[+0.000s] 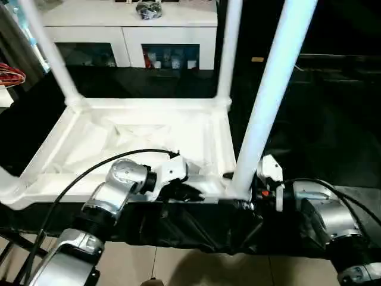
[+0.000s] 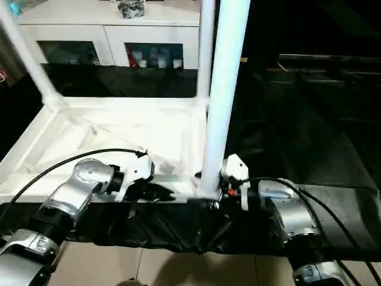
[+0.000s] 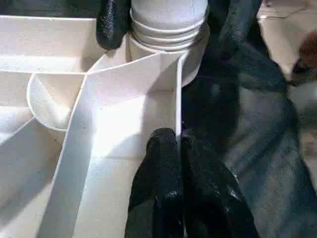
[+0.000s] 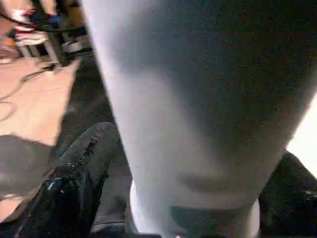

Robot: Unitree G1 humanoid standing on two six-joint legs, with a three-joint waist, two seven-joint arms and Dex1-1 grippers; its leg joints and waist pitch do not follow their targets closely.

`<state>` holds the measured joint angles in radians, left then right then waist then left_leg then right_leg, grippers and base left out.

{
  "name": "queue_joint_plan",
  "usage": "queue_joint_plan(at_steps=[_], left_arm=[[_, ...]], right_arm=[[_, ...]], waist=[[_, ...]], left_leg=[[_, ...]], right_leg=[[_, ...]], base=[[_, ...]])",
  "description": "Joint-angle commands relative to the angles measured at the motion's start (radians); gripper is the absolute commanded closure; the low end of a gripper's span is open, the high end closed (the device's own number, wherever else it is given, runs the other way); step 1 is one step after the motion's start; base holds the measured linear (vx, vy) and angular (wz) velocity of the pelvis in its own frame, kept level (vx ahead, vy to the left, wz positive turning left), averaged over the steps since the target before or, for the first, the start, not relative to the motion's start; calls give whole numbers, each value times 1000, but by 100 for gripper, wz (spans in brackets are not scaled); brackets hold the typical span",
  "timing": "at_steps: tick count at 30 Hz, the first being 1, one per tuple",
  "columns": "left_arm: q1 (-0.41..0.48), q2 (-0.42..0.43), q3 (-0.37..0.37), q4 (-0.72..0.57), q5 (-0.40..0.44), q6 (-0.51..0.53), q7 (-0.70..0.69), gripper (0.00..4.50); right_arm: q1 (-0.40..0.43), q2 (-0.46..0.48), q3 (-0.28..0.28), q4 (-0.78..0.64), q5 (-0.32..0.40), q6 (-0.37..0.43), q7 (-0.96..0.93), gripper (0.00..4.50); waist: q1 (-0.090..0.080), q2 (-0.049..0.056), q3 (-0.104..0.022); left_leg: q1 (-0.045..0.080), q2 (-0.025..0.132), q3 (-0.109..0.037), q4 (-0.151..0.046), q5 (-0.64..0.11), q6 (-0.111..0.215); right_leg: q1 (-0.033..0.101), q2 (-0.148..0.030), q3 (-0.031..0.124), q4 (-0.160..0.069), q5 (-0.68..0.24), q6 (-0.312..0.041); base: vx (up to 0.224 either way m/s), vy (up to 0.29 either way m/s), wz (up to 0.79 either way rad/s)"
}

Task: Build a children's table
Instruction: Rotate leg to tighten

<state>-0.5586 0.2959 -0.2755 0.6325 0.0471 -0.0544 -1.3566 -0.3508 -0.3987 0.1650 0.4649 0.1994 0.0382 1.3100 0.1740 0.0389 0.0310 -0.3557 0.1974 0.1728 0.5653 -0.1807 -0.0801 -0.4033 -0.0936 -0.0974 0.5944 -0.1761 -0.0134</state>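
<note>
The white tabletop (image 1: 143, 140) lies upside down on a black cloth, its ribbed underside facing up. Legs stand in the far-left socket (image 1: 50, 53), the far-right socket (image 1: 229, 47) and the near-right socket (image 1: 271, 89). My left gripper (image 1: 191, 192) is shut on the tabletop's thin near rim (image 3: 177, 106), just left of the near-right corner. My right gripper (image 1: 241, 199) is closed around the base of the near-right leg (image 4: 198, 109), one finger (image 4: 79, 168) on each side. The leg's ribbed end (image 3: 168, 22) sits in the corner socket.
A white glass-door cabinet (image 1: 128, 36) stands behind the tabletop. The black cloth (image 1: 190, 229) hangs over the near edge of the support. Pale floor tiles (image 1: 178, 268) lie below, and the black cloth continues to the right. Red wires (image 1: 9, 74) are at the left edge.
</note>
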Motion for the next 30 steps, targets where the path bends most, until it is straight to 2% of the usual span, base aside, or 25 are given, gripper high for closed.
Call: queue_joint_plan(at_steps=[1,9,17,20,22,24,25,26,29,30], left_arm=[[-24,-16,13,-28,-53,-21,-7,450],[-27,9,6,-30,-68,-13,-71,450],[-20,-7,7,-33,-64,-13,-36,450],[-25,-22,5,-16,-25,-19,33,450],[-31,-42,7,-7,-12,-6,85,450],[-43,-69,6,4,16,24,170,450],[-43,-69,6,4,17,24,171,450],[-50,-84,9,12,19,38,199,450],[-72,-123,14,36,31,68,270,450],[-82,-138,16,48,41,77,309,450]], right_arm=[[14,8,63,-26,1,21,64,94],[14,-6,71,-58,24,58,116,169],[33,13,73,-71,24,63,85,181],[35,61,44,-67,24,81,-6,182],[24,108,18,-40,13,57,-104,182],[1,160,0,18,-35,4,-249,182],[1,160,0,19,-36,3,-251,183],[-8,181,-5,40,-51,-12,-300,183],[-24,231,-15,76,-68,-8,-396,183],[-30,252,-15,90,-81,-11,-435,183]], waist=[[1,-19,-53],[5,-19,-53],[9,-18,-55],[11,-17,-53],[11,-18,-51],[-1,-17,-47],[-11,-18,-44],[-13,-18,-45],[-21,-18,-46],[-23,-19,-48]], left_leg=[[-4,37,-5,-57,-185,95],[-5,37,-6,-56,-179,89],[-4,38,-6,-55,-176,83],[-4,37,-6,-56,-182,77],[-4,36,-6,-59,-198,65],[0,35,-10,-67,-236,31],[2,32,-12,-69,-260,24],[2,32,-12,-69,-262,22],[5,31,-11,-68,-259,28],[1,31,-10,-68,-243,31]], right_leg=[[53,-64,49,-74,-284,-169],[54,-64,49,-72,-276,-171],[53,-64,49,-71,-267,-171],[53,-64,49,-73,-283,-164],[51,-65,49,-77,-323,-152],[48,-69,48,-84,-381,-138],[50,-68,46,-89,-422,-127],[51,-68,46,-90,-432,-122],[49,-66,49,-91,-408,-126],[52,-66,49,-87,-378,-133]], base=[[0,0,0],[0,0,0],[0,0,0],[0,0,0],[0,0,0],[0,0,0],[0,0,0],[0,0,0],[0,0,0],[0,0,0]])
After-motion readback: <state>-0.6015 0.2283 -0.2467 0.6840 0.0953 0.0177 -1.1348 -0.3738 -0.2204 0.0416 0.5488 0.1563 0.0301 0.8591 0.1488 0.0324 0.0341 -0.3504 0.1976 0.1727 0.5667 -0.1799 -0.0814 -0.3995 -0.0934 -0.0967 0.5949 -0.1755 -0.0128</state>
